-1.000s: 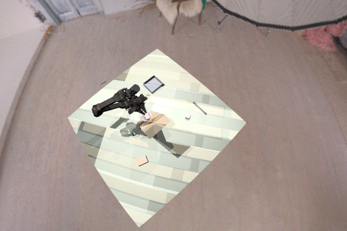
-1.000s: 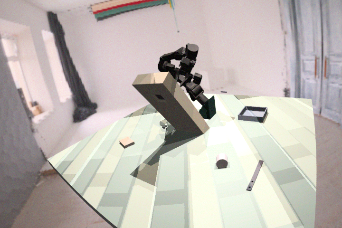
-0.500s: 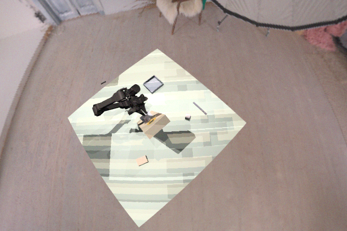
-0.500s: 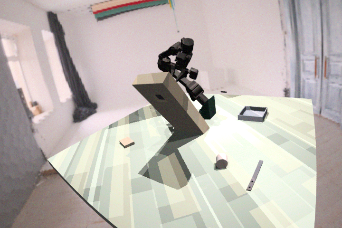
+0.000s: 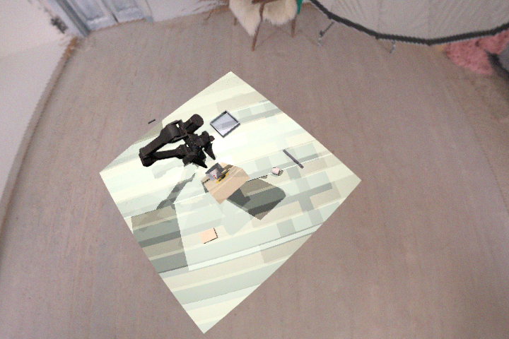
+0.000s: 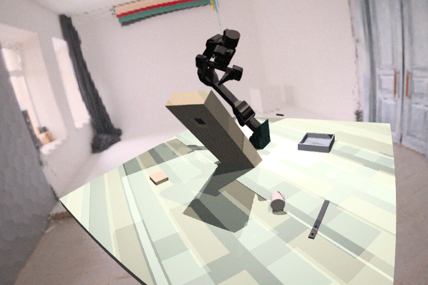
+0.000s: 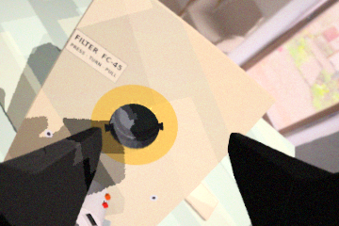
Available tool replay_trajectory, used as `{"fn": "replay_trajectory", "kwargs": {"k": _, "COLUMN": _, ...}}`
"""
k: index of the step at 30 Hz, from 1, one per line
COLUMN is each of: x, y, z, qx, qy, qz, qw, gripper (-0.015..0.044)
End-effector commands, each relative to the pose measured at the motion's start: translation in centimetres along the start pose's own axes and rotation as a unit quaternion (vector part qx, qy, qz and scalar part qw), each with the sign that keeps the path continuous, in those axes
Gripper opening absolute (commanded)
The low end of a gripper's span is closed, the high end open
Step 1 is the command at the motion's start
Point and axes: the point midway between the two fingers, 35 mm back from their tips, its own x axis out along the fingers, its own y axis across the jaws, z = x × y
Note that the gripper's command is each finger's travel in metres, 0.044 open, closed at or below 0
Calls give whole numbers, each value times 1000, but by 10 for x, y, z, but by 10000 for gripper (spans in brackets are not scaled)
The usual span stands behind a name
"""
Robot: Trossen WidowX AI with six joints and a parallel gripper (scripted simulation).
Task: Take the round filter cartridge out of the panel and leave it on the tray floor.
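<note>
The tan service panel (image 7: 196, 89) (image 5: 232, 184) (image 6: 221, 134) leans tilted on the table. Its yellow ring (image 7: 168, 146) surrounds an empty dark socket (image 7: 135, 124). The white filter cartridge (image 7: 96, 211) (image 5: 213, 172), with red marks and a dark slot on its face, is out of the socket, against the panel face by my left finger, at the wrist view's bottom edge. My gripper (image 7: 166, 138) (image 5: 208, 157) (image 6: 223, 75) is open and holds nothing, a short way off the panel face. The grey tray (image 5: 225, 123) (image 6: 315, 142) stands apart. The exterior view hides the cartridge.
A label (image 7: 97, 56) reads FILTER FC-45, PRESS TURN PULL. A pink cylinder (image 5: 276, 171) (image 6: 277, 200), a dark flat bar (image 5: 293, 158) (image 6: 318, 219) and a peach block (image 5: 208, 235) (image 6: 159, 177) lie on the table.
</note>
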Motion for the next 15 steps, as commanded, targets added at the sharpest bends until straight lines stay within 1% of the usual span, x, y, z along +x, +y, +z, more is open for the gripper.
{"fn": "replay_trajectory", "kwargs": {"k": 1, "x": -13, "y": -8, "z": 13, "qx": 0, "qy": 1, "qz": -2, "qw": 1000, "gripper": 419}}
{"fn": "replay_trajectory", "kwargs": {"k": 3, "x": -9, "y": -3, "z": 7, "qx": 20, "qy": 12, "qz": 7, "qw": 1000, "gripper": 366}}
{"fn": "replay_trajectory", "kwargs": {"k": 5, "x": 2, "y": 11, "z": -12, "qx": 77, "qy": 47, "qz": 30, "qw": 995, "gripper": 314}}
{"fn": "replay_trajectory", "kwargs": {"k": 6, "x": 8, "y": 18, "z": -24, "qx": 111, "qy": 70, "qz": 41, "qw": 991, "gripper": 305}}
{"fn": "replay_trajectory", "kwargs": {"k": 11, "x": 26, "y": 52, "z": -84, "qx": 268, "qy": 194, "qz": 62, "qw": 942, "gripper": 305}}
{"fn": "replay_trajectory", "kwargs": {"k": 13, "x": 28, "y": 56, "z": -92, "qx": 288, "qy": 211, "qz": 61, "qw": 932, "gripper": 305}}
{"fn": "replay_trajectory", "kwargs": {"k": 15, "x": 28, "y": 56, "z": -92, "qx": 288, "qy": 211, "qz": 61, "qw": 932, "gripper": 305}}
